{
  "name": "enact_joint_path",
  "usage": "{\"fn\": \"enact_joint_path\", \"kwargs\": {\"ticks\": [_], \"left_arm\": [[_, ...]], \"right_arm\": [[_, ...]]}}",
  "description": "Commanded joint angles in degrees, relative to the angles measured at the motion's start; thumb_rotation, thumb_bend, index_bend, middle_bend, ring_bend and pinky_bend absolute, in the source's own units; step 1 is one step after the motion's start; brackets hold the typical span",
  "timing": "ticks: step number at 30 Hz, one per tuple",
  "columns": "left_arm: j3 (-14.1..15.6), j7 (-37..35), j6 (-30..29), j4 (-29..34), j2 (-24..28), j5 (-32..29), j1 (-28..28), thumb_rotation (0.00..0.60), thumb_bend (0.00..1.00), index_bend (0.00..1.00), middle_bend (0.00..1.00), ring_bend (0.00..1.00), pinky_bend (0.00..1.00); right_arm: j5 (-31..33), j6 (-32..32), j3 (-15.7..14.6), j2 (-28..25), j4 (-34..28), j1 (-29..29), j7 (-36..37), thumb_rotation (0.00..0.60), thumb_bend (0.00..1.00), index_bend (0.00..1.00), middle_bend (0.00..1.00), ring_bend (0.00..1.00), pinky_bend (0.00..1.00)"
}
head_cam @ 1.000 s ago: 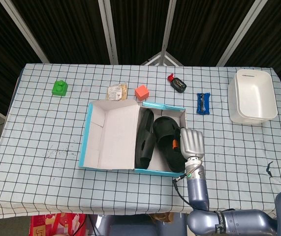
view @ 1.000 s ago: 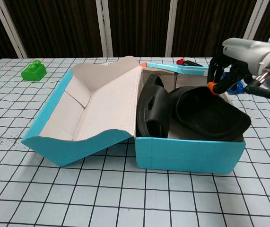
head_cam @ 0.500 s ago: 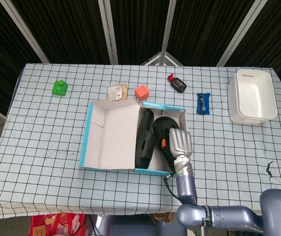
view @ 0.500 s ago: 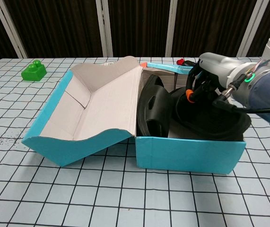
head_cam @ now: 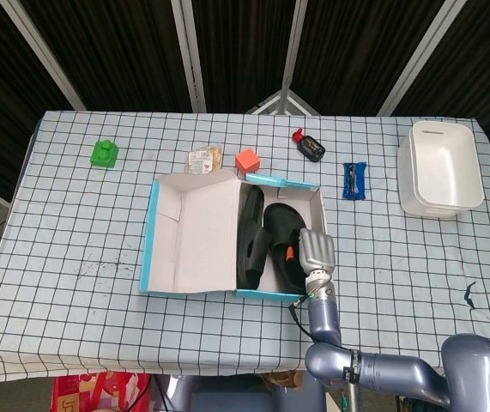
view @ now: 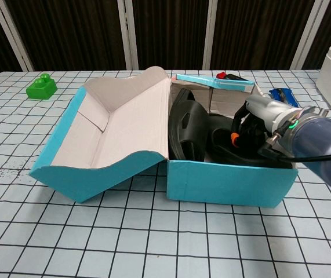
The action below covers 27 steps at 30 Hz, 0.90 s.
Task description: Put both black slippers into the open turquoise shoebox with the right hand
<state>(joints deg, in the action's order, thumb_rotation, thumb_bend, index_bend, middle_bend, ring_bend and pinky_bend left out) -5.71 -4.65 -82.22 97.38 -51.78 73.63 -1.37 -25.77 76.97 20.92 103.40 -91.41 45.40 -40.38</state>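
At the upper left of the head view a green block (head_cam: 104, 154) sits on the checked desk (head_cam: 73, 232). Right of it, near the top centre, lie a snack packet (head_cam: 203, 160) and a red cube (head_cam: 247, 160), both just above the shoebox (head_cam: 154, 249).

The shoebox fills the centre of both views. Its lid (head_cam: 195, 232) lies open on the left half, white inside, with turquoise edges. The tray takes up the right half and holds 2 black slippers. The left slipper (head_cam: 251, 236) stands on its edge against the lid side, its strap holes facing out in the chest view (view: 185, 128). The right slipper (head_cam: 284, 230) lies flatter beside it, low in the tray, touching the first.

The right hand (head_cam: 313, 251) is down inside the tray at its lower right corner, on top of the right slipper. In the chest view the hand (view: 257, 124) reaches in over the right wall, its fingers (view: 238, 130) curled downward against the slipper; whether they are clamped on it or only resting on it I cannot tell. An orange patch shows on the fingers.

Behind the box's right half lies a small black-and-red bottle and, right of the box, near the top, a blue packet (head_cam: 353, 180). At the far right stands a white bin (head_cam: 441, 168). The left hand appears in neither view.
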Motion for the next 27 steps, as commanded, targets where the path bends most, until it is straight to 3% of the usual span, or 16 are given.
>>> {"fn": "enact_joint_path", "kwargs": {"ticks": [1,10,18,24,27], "left_arm": [[0.0,0.2,0.1,0.0,-0.1,0.0,-0.1,0.6,0.37,0.11,0.0,0.0,0.02],[0.1,0.3,-0.2,0.1,-0.1,0.1,0.0,0.6,0.37,0.11,0.0,0.0,0.02],[0.0,0.0,0.1,0.0,0.0,-0.1,-0.1,0.6,0.37,0.11,0.0,0.0,0.02],[0.1,-0.2,-0.1,0.0,0.0,0.4,0.0,0.6,0.37,0.11,0.0,0.0,0.02],[0.2,-0.2,-0.1,0.1,0.0,0.6,0.0,0.6,0.37,0.11,0.0,0.0,0.02]], "right_arm": [[-0.7,-0.5,-0.9,0.7,1.1,-0.3,0.3,0.6,0.56,0.62,0.5,0.67,1.0],[-2.6,-1.4,-2.1,2.8,3.8,-1.0,1.2,0.6,0.56,0.62,0.5,0.67,1.0],[-7.5,2.3,-0.3,1.0,-2.2,-0.6,0.1,0.6,0.56,0.62,0.5,0.62,1.0],[-7.1,4.6,1.8,-2.2,-10.1,-0.5,-3.1,0.6,0.56,0.5,0.38,0.48,0.85],[-5.7,4.9,3.3,-4.8,-15.0,-0.8,-4.0,0.6,0.56,0.4,0.3,0.38,0.7]]}}
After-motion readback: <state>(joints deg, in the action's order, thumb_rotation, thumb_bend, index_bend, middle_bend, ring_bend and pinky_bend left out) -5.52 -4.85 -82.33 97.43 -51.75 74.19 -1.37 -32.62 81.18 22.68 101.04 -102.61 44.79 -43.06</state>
